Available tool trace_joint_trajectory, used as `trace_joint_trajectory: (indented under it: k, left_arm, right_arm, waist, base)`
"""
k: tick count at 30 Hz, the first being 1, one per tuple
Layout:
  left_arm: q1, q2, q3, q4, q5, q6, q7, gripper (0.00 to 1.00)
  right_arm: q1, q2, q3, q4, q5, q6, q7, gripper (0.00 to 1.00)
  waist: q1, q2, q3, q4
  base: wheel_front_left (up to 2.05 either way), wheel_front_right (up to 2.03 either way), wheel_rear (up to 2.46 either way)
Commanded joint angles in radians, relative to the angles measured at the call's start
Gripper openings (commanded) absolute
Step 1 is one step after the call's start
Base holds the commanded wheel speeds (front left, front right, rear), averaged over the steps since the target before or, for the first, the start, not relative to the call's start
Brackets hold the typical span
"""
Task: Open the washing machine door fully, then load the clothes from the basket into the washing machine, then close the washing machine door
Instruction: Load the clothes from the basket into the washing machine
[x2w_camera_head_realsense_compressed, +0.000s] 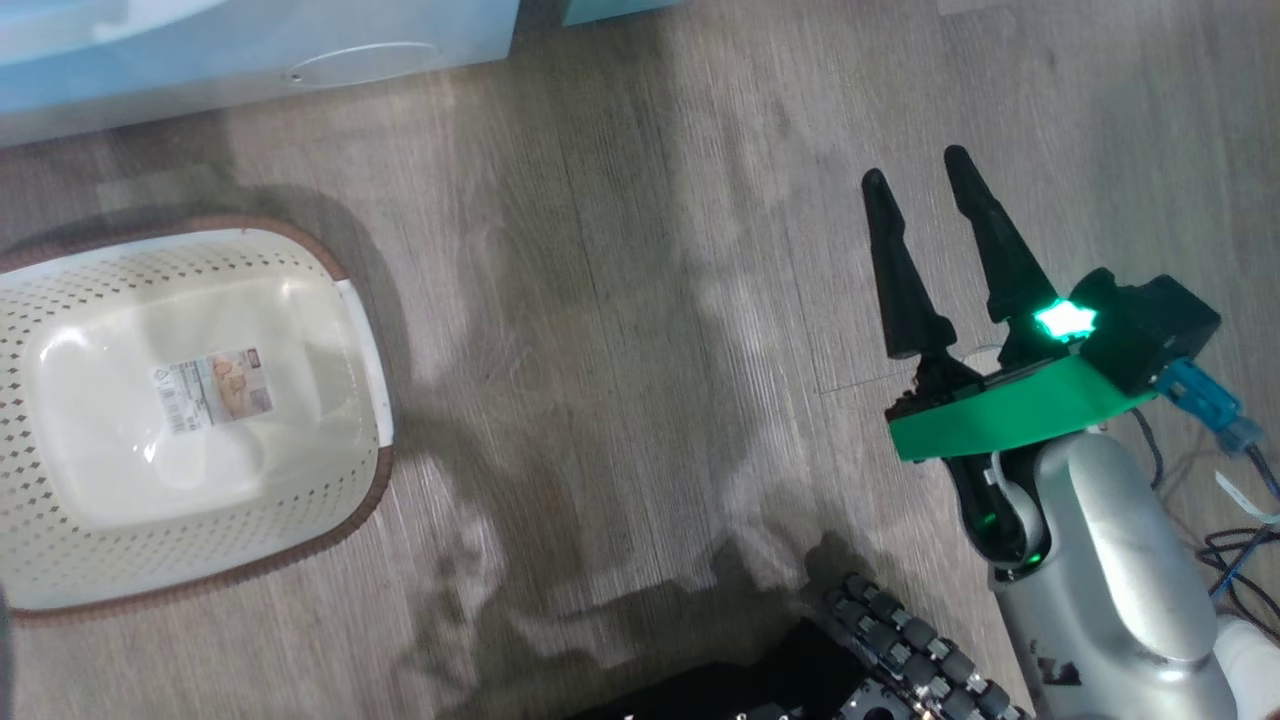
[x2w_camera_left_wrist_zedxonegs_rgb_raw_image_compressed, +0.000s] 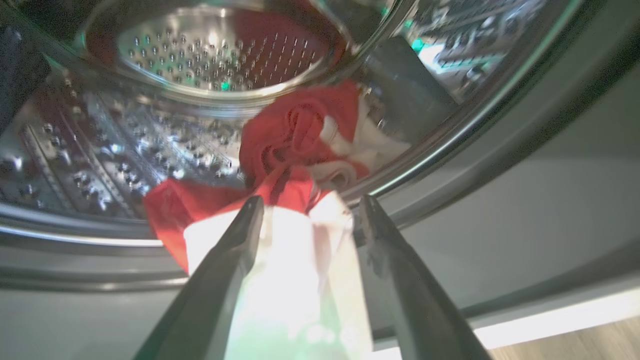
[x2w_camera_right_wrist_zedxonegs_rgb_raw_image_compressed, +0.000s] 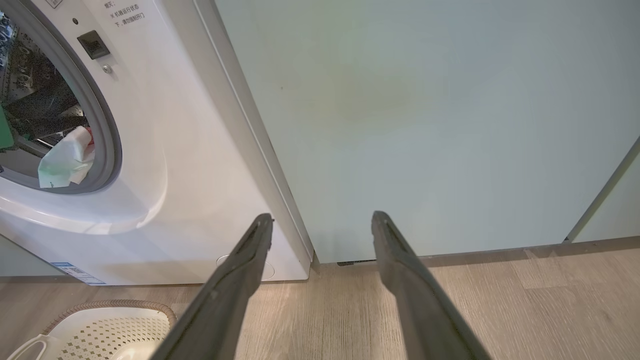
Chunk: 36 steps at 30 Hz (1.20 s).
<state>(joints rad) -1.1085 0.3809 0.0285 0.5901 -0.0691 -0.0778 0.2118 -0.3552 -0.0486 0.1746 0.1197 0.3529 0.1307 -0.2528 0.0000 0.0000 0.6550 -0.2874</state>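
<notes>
The clothes (x2w_camera_left_wrist_zedxonegs_rgb_raw_image_compressed: 295, 130), a red garment with a white part, lie at the mouth of the washing machine's metal drum (x2w_camera_left_wrist_zedxonegs_rgb_raw_image_compressed: 215, 55), with the white part draped over the lip. My left gripper (x2w_camera_left_wrist_zedxonegs_rgb_raw_image_compressed: 310, 205) is open, one finger on each side of that white fabric. From the right wrist view the garment (x2w_camera_right_wrist_zedxonegs_rgb_raw_image_compressed: 65, 160) hangs at the round opening of the washing machine (x2w_camera_right_wrist_zedxonegs_rgb_raw_image_compressed: 190, 165). The basket (x2w_camera_head_realsense_compressed: 330, 480) stands on the floor with just a label sticker inside. My right gripper (x2w_camera_head_realsense_compressed: 920, 185) is open and holds nothing above the floor. The washing machine door is out of view.
The machine's foot with its round flap (x2w_camera_head_realsense_compressed: 365, 62) runs along the top left of the head view. A pale teal cabinet (x2w_camera_right_wrist_zedxonegs_rgb_raw_image_compressed: 425, 125) stands right of the machine. The basket's rim (x2w_camera_right_wrist_zedxonegs_rgb_raw_image_compressed: 115, 303) sits before the machine. Cables (x2w_camera_head_realsense_compressed: 1240, 530) trail at the right.
</notes>
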Motion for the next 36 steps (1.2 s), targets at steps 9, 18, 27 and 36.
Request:
trace_joint_trajectory:
  k: [9,18,27,36]
  left_arm:
    - [-0.102,0.126,-0.043,0.102,0.077,0.010,0.106,1.00]
    - [-0.156,0.136,-0.065,0.209,0.078,0.011,0.202,1.00]
    - [-0.204,0.137,-0.066,0.232,0.048,0.001,0.242,0.00]
    - [-0.282,0.132,-0.051,0.173,0.031,0.052,0.070,0.00]
  right_arm:
    - [0.010,-0.002,0.040,-0.024,0.026,0.000,-0.009,1.00]
    - [0.006,-0.002,0.056,-0.022,0.037,0.000,-0.009,1.00]
    - [0.003,-0.002,0.065,-0.023,0.042,0.000,-0.009,1.00]
    - [-0.005,-0.002,0.078,-0.033,0.053,0.000,-0.009,1.00]
  waist:
    - [0.0000,0.0000,0.009,-0.026]
    - [0.0000,0.0000,0.021,-0.034]
    - [0.0000,0.0000,0.036,-0.043]
    - [0.0000,0.0000,0.081,-0.064]
  base:
    - [0.00,0.00,0.00]
    - [0.00,0.00,0.00]
    - [0.00,0.00,0.00]
    - [0.00,0.00,0.00]
